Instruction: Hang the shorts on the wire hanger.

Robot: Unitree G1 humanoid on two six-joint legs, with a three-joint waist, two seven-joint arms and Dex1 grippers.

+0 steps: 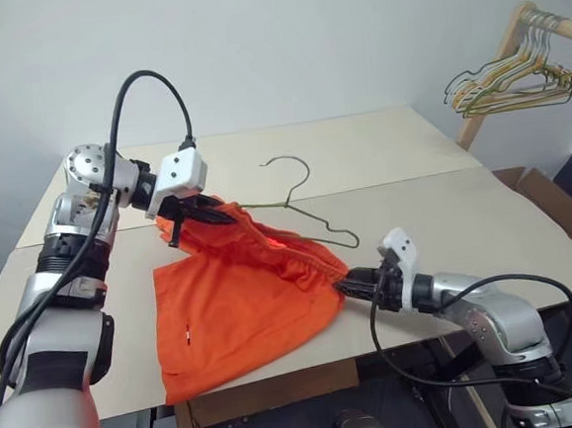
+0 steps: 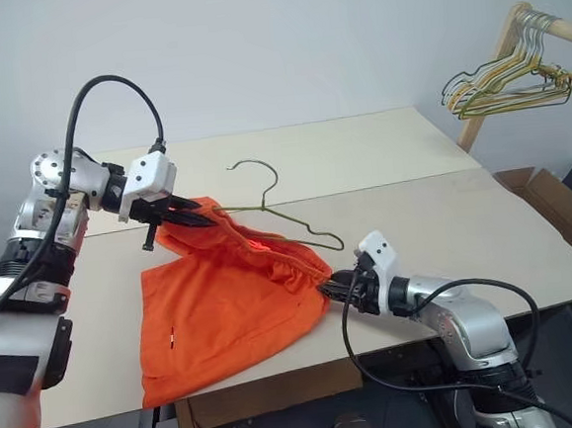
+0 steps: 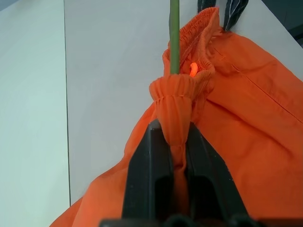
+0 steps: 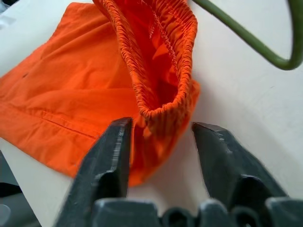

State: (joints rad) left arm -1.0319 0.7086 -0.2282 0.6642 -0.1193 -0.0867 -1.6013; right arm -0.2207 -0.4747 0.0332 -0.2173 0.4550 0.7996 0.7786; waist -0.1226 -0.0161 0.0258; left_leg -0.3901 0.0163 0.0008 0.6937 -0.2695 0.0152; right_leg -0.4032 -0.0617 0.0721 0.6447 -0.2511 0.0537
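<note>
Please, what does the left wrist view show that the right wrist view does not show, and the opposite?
Left wrist view: the left tool is shut on a bunched piece of the waistband of the shorts, and the wire hanger runs straight away from that bunch.

Right wrist view: the right tool has its jaws apart around the other end of the waistband, not closed on it, and the bent corner of the hanger is up off the table.

Both: orange shorts, grey-green hanger, pale table.
</note>
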